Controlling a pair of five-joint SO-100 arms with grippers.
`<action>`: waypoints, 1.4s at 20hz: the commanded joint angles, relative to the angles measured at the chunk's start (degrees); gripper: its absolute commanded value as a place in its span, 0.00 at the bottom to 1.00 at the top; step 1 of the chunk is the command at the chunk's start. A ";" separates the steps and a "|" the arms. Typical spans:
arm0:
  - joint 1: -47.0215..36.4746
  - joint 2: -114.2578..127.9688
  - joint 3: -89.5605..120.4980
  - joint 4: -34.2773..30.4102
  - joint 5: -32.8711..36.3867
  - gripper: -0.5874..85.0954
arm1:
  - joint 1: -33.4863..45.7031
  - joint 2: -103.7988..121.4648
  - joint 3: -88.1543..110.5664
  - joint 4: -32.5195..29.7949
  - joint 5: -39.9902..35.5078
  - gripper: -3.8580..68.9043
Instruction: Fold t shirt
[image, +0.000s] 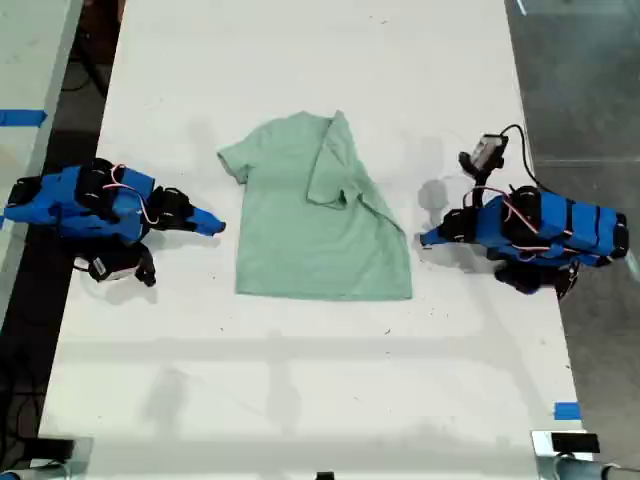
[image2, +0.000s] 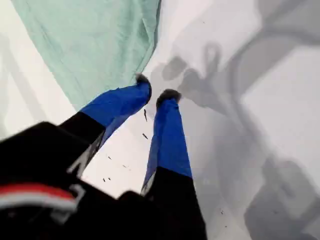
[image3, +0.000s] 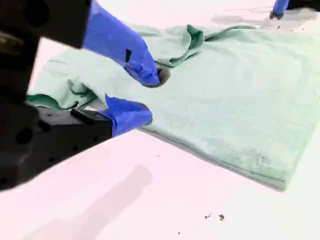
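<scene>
1. The white table (image: 300, 400) filled the exterior view, bare around the cloth.
2. The t shirt (image: 310, 225) lay mid-table, one sleeve folded over onto its body.
3. My first gripper (image2: 154, 95) sat just beside the shirt's edge on the exterior view's right, jaws parted, gripping nothing.
4. My second gripper (image3: 145, 97) hovered at the opposite edge, released, jaws spread over the cloth.
5. Blue tape (image: 566, 410) marked the table's edge, low on the exterior view's right.
</scene>
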 joint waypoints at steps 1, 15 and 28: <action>-8.17 0.53 2.90 -5.45 1.32 0.01 | -0.35 0.53 0.26 2.20 -2.64 0.06; -19.07 -49.66 -46.14 4.57 12.57 0.01 | 0.53 0.53 0.35 2.20 -2.46 0.06; -50.45 -105.73 -74.36 2.72 42.10 0.23 | -0.26 0.53 0.35 2.20 -2.64 0.06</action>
